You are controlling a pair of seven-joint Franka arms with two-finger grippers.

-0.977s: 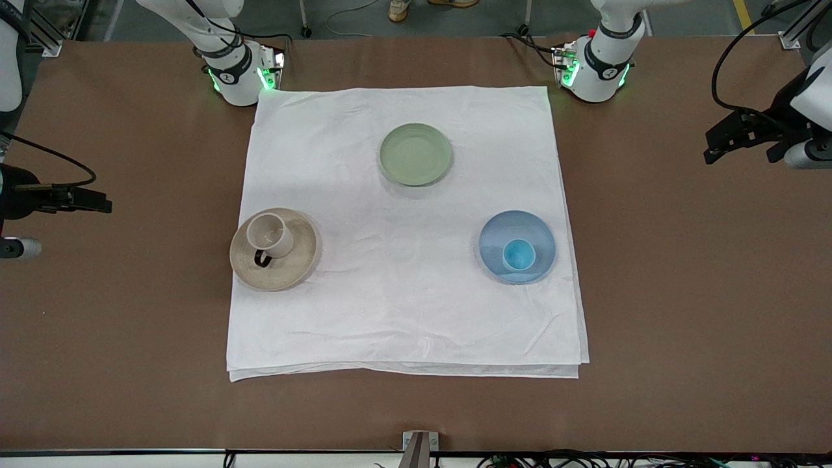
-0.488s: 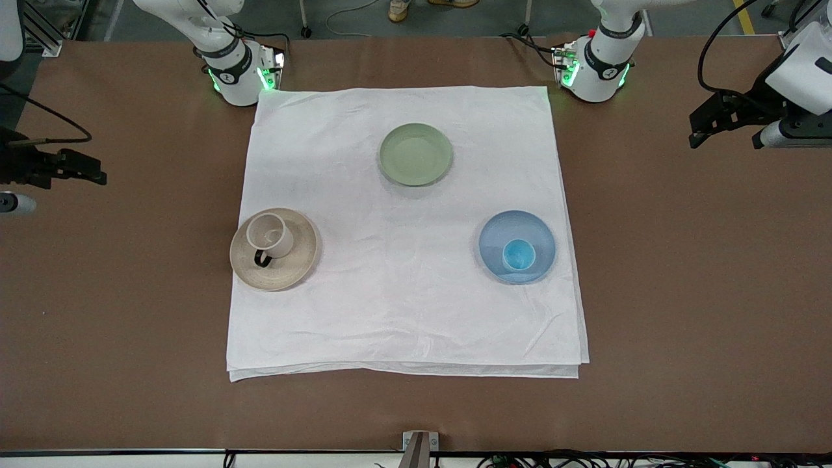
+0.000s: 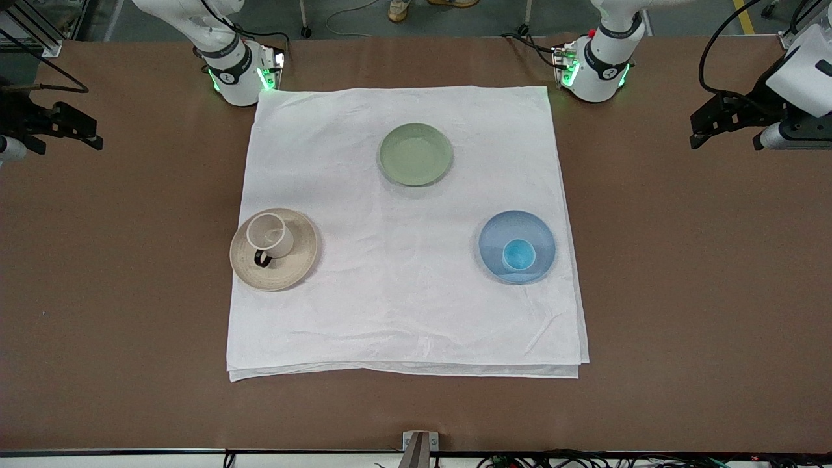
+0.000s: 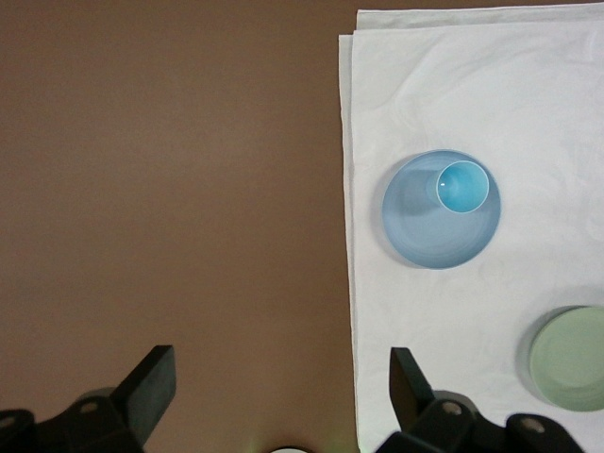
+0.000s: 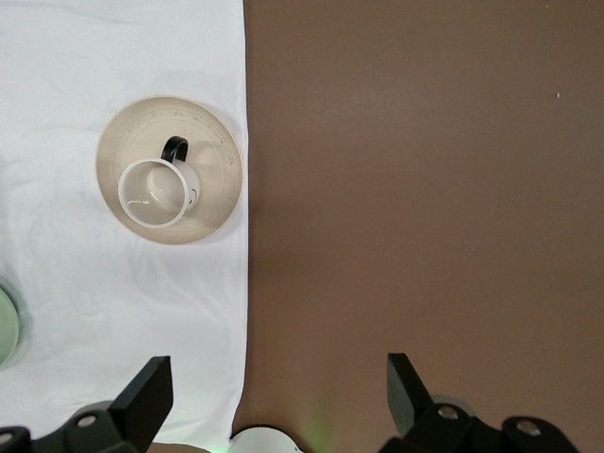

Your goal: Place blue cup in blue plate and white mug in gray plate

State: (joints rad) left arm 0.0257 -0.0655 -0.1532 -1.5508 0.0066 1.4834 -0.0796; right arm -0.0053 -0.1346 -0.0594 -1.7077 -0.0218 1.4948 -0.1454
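The blue cup [image 3: 519,254] stands upright in the blue plate [image 3: 497,235] on the white cloth, toward the left arm's end; both show in the left wrist view, cup [image 4: 462,187] in plate [image 4: 420,226]. The white mug [image 3: 270,236] with its black handle stands upright on the gray plate [image 3: 296,263], toward the right arm's end; the right wrist view shows mug [image 5: 156,193] and plate [image 5: 212,156]. My left gripper [image 3: 715,130] is open and empty, high over the bare brown table. My right gripper [image 3: 81,130] is open and empty over the bare table at its end.
A pale green plate [image 3: 415,154] lies empty on the white cloth [image 3: 403,305], nearer the arm bases than the other two plates. The two arm bases [image 3: 237,75] stand at the cloth's corners. Brown table surface [image 3: 702,292] surrounds the cloth.
The right gripper has drawn up and back toward the robots' side of the table, the left one hardly moving. Cup, mug and plates have not moved.
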